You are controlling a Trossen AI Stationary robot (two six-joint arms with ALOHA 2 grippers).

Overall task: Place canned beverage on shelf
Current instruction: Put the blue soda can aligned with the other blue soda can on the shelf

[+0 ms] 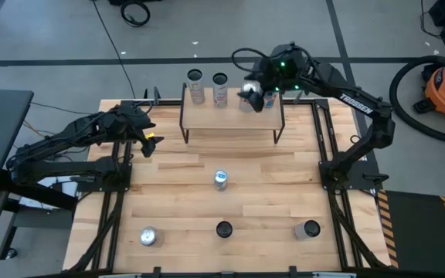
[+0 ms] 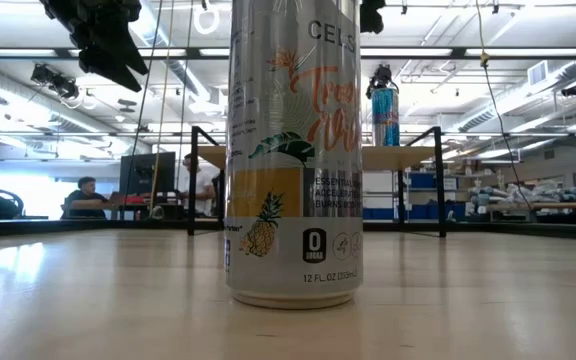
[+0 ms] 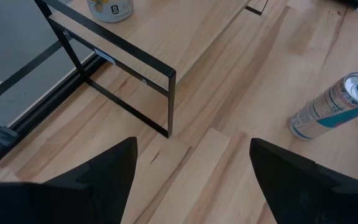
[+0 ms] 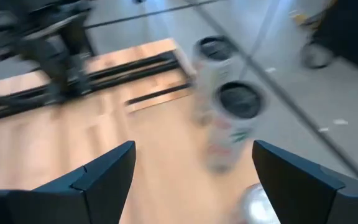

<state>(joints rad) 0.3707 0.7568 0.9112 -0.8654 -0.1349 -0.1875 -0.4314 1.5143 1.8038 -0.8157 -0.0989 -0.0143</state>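
Note:
The shelf (image 1: 230, 117), a wooden plank on thin black legs, stands at the table's far middle. Two cans (image 1: 196, 86) (image 1: 220, 89) stand upright on its left part. My right gripper (image 1: 255, 96) hovers open above the shelf's right part. Its wrist view shows the two cans (image 4: 238, 118) (image 4: 213, 56) ahead and a silver can top (image 4: 253, 202) just below the fingers. My left gripper (image 1: 148, 144) waits open above the table, left of the shelf; its wrist view shows the shelf's leg frame (image 3: 126, 65) and nothing between the fingers (image 3: 104, 165).
A blue-topped can (image 1: 221, 180) stands at mid-table. Along the near edge stand a silver-topped can (image 1: 147, 236) and two dark-topped cans (image 1: 223, 229) (image 1: 310, 229). In the low view one can (image 2: 293, 150) fills the foreground. Black frames (image 1: 114, 177) (image 1: 327, 154) run along both table sides.

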